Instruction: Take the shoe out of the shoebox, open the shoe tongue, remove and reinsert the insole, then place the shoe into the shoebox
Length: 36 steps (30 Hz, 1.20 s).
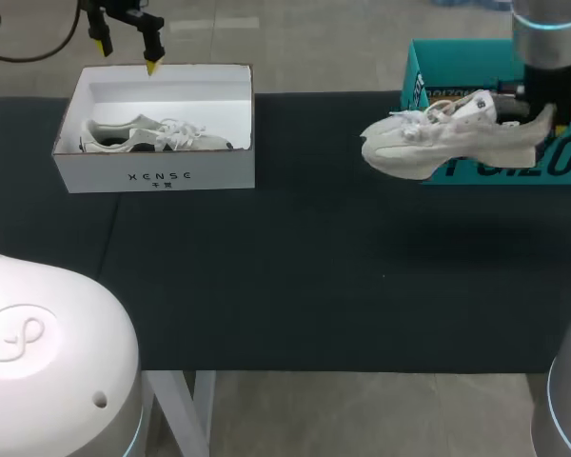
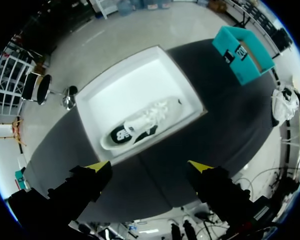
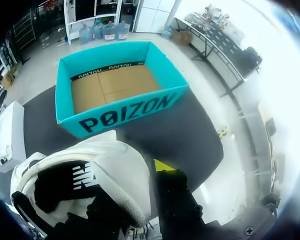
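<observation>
Fingers of the right arm [image 3: 163, 165] are closed on the heel of the shoe [image 1: 445, 139]: one yellow-tipped finger presses the outside of the heel, while the other is hidden by the shoe and is judged to sit inside the collar. The shoe is held clear of the desk [image 1: 295, 276], just in front of the teal shoebox [image 1: 417, 74], which is empty, with the toe pointing toward the left arm's side. Fingers of the left arm [image 2: 97, 168] stand wide open and hold nothing, hovering over the far rim of the white box [image 1: 157, 177], well apart from the held shoe. Risk noted: the grip is on the heel only, so the toe overhangs unsupported, and any pull on the tongue could pivot the shoe or drag it out of the fingers. Loose laces [image 1: 421, 116] hang at the upper and could snag a finger during the tongue or insole step. The second shoe [image 1: 152, 136] stands upright in the white box and may be mistaken for the working item. Count: two shoes, two boxes, two sets of fingers. No separate insole is visible.
</observation>
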Tool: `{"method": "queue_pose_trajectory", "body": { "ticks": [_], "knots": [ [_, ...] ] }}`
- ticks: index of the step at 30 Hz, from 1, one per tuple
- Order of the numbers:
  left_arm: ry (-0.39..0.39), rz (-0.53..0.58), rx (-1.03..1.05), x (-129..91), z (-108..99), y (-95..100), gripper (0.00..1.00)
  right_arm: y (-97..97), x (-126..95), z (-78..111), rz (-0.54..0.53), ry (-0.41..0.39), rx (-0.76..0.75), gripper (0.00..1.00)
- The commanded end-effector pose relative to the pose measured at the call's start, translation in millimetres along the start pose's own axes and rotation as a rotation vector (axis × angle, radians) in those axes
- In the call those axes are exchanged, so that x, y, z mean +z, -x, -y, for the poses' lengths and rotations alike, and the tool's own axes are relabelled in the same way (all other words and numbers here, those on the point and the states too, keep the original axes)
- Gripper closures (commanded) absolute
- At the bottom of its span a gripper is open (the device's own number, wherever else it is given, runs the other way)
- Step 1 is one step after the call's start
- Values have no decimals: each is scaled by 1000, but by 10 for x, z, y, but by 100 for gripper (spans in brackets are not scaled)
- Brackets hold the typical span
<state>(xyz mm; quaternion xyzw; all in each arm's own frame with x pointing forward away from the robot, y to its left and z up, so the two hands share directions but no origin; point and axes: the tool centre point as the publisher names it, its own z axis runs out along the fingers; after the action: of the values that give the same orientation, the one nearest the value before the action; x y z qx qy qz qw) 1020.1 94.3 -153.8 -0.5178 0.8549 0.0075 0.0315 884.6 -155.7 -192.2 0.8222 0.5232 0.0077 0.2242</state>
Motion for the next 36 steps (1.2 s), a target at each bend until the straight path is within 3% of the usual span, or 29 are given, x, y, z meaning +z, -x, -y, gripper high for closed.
{"method": "queue_pose_trajectory", "body": {
  "ticks": [1, 17, 25, 33, 36],
  "knots": [
    [-1, -1, -1, 7, -51, -10, 0, -161, 43, 226, 1, 252, -1, 100],
    [25, -11, 10, 74, -116, 21, 0, -698, 69, 933, 12, 107, -60, 100],
    [42, -4, 26, 115, -86, 30, 0, -1026, 93, 1123, 7, 62, -49, 100],
    [56, 13, 29, 114, -94, 73, 0, -1367, 177, 1235, 83, 106, -7, 100],
    [47, 29, 7, 95, -94, 117, 0, -1455, 268, 1305, 84, 61, 39, 100]
  ]
}}
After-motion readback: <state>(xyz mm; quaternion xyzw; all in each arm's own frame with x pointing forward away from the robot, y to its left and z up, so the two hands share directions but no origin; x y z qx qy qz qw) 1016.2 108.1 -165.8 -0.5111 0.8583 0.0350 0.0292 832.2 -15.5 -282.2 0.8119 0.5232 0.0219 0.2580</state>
